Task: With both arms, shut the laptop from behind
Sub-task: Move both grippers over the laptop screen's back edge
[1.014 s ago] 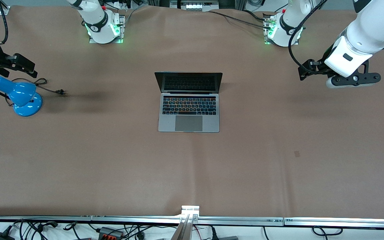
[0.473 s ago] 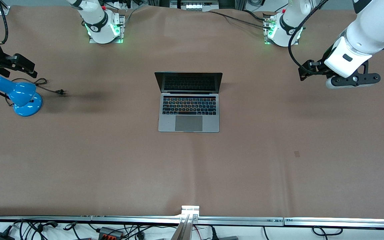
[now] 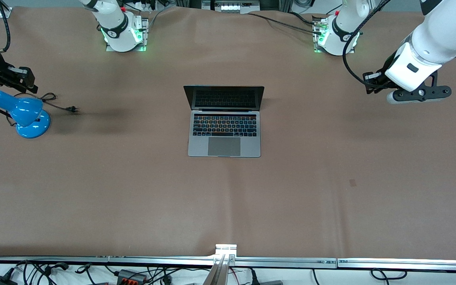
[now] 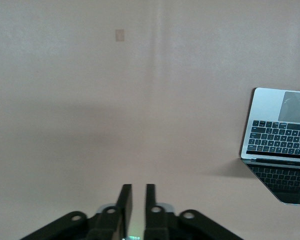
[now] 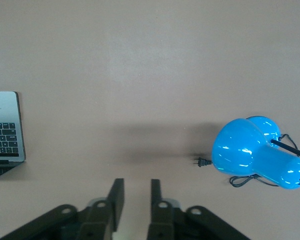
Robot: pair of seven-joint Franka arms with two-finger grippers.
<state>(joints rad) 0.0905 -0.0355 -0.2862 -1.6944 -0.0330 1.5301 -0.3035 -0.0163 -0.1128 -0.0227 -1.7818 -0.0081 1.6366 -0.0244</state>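
The grey laptop (image 3: 224, 134) stands open in the middle of the table, its dark screen upright and facing the front camera. It shows at the edge of the left wrist view (image 4: 277, 135) and the right wrist view (image 5: 5, 125). My left gripper (image 3: 367, 84) hangs over bare table toward the left arm's end, well apart from the laptop; in its wrist view (image 4: 138, 186) the fingers stand nearly together, nothing between them. My right gripper (image 3: 28, 79) hangs toward the right arm's end, above the lamp; in its wrist view (image 5: 137, 180) a small gap shows, empty.
A blue desk lamp (image 3: 26, 113) lies on the brown table cover (image 3: 133, 190) near the right arm's end, its cord and plug (image 3: 72, 109) trailing toward the laptop. The lamp also shows in the right wrist view (image 5: 255, 152). The arm bases (image 3: 123, 33) stand farthest from the front camera.
Both grippers were wide open and have been closing, while barely moving from their places. The laptop and the lamp have not moved.
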